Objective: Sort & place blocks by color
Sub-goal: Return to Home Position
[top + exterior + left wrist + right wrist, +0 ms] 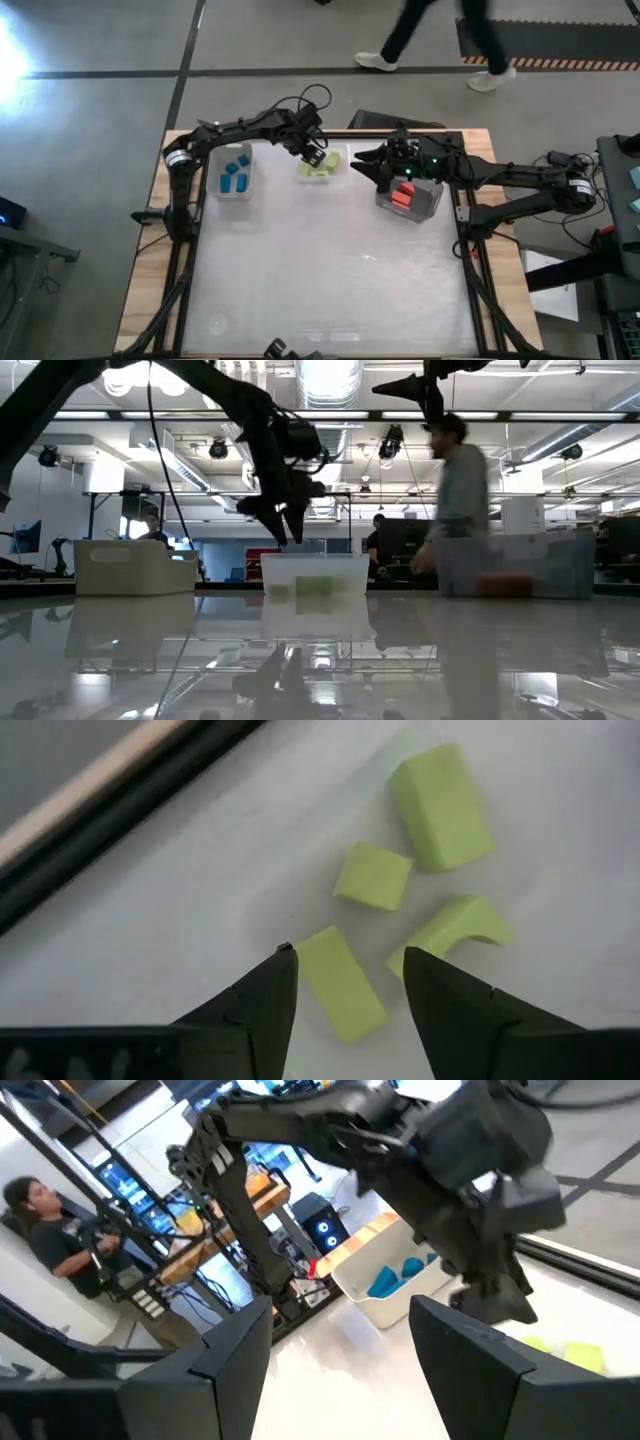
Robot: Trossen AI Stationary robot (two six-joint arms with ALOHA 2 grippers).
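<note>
We see the left gripper (pixel 312 152) hanging just above the clear bin (pixel 340 172) at the far middle of the table (pixel 330 285). Its two fingers (pixel 262 1005) are apart and hold nothing. In the left wrist view four green blocks (pixel 440 805) lie loose on the floor of that bin beneath it: a long brick, a smaller square piece, another brick right between the fingertips, and a green arch (pixel 455 925) just beside it. None of them touches the fingers, as far as we can tell. The blue blocks (pixel 236 172) sit together in the white bin (pixel 222 190) near the table's far left corner, beside the left arm's base. The red-orange blocks (pixel 403 195) lie in the grey bin (pixel 428 203) to the right of the clear one. The right gripper (pixel 362 158) is raised well above the table, over the space between the clear bin and the grey bin, and points toward the left arm. Its fingers (pixel 240 1345) are also spread with nothing between them. In the low view the three bins stand in a row across the far side, with the left gripper pointing down over the middle one. Beyond the table a person (pixel 460 490) walks past, and another person (pixel 45 1220) sits at a bench farther off.
</note>
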